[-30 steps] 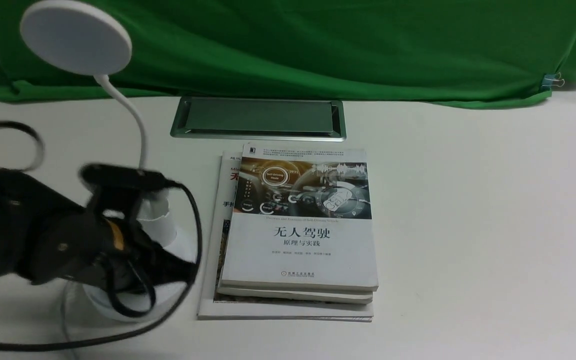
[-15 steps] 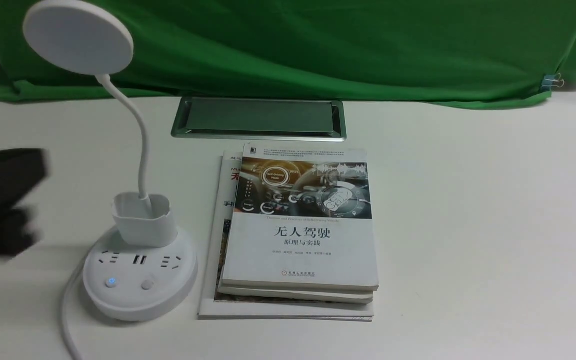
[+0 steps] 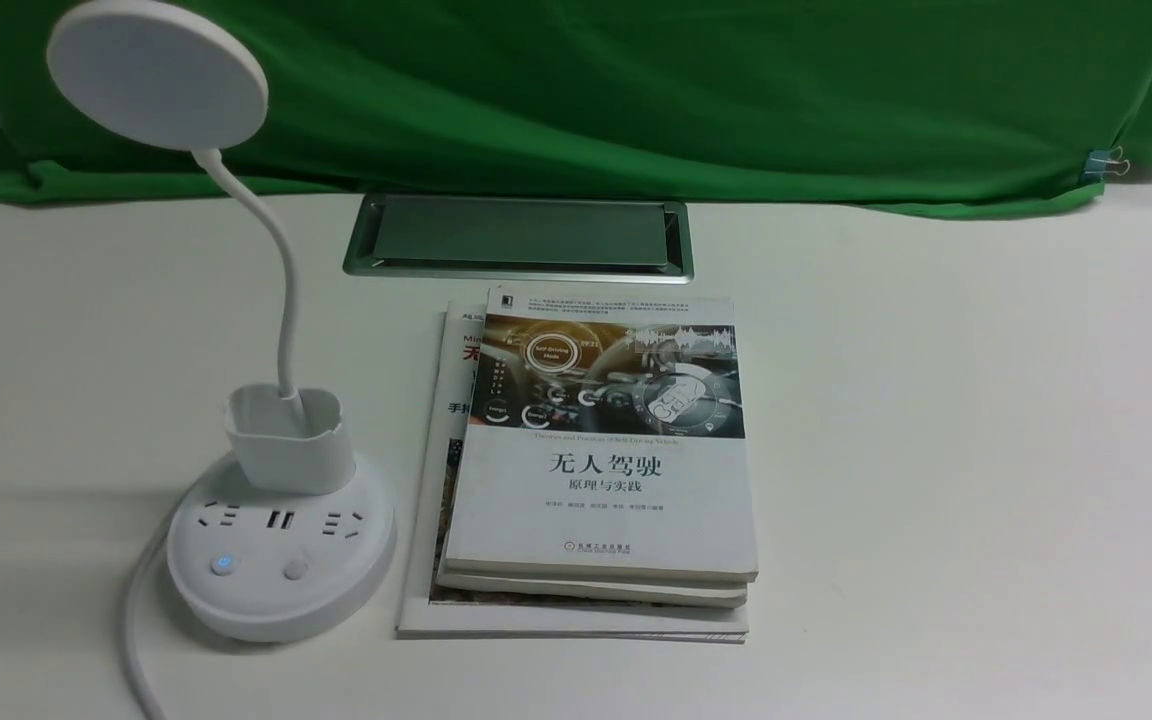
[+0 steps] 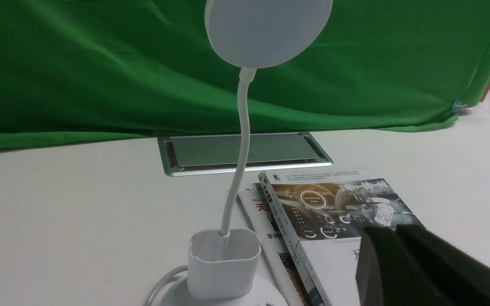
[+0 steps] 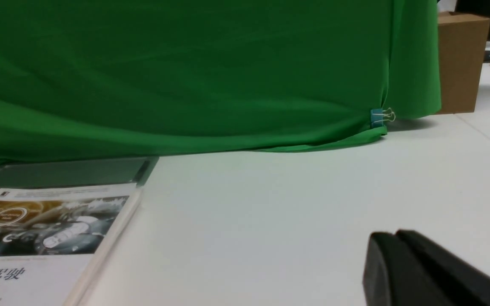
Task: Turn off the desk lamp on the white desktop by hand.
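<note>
The white desk lamp (image 3: 281,560) stands at the near left of the white desktop (image 3: 936,450), with its round disc head (image 3: 156,72) raised on a thin neck. A small blue light shows on the left button (image 3: 223,565) of its base. In the left wrist view the lamp's head (image 4: 268,29) and cup holder (image 4: 223,263) sit ahead. My left gripper (image 4: 395,228), the hand, is shut and empty, clear of the lamp, with the books behind it. My right gripper (image 5: 395,232) is shut and empty above bare desktop. Neither gripper shows in the front view.
A stack of books (image 3: 601,450) lies just right of the lamp base. A silver-framed grey hatch (image 3: 516,235) is set in the desktop behind them. A green cloth (image 3: 636,90) hangs along the back. The lamp's white cord (image 3: 136,650) runs toward the front edge.
A second ago my left arm hung over the lamp base. It has pulled away to the left and out of the front view, uncovering the base. The lamp and books stayed put.
</note>
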